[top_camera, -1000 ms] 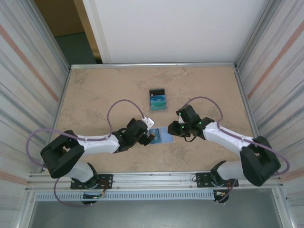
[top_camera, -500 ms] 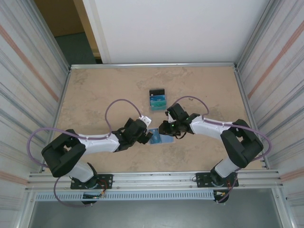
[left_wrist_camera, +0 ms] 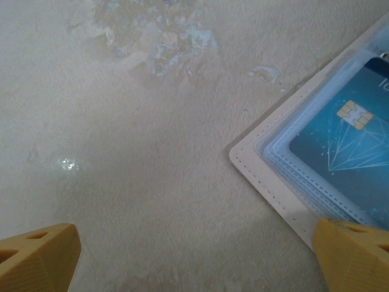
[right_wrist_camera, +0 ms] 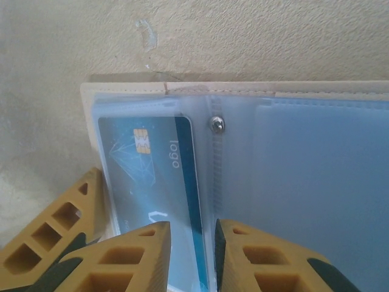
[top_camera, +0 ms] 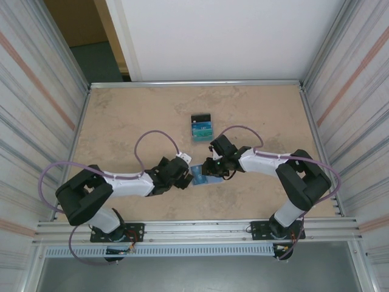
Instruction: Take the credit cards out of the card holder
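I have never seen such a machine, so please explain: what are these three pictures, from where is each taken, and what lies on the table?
These are two robot arms bolted at the near edge of a table. The wide picture comes from a camera above and behind them; each close picture comes from a camera on one wrist. Between the arms lies an open card holder with a blue card in its clear pocket. Farther back lies a small pile of cards. The left fingers stand wide apart, one at the holder's edge. The right fingers are nearly together over the blue card's edge; whether they grip it, I cannot tell.
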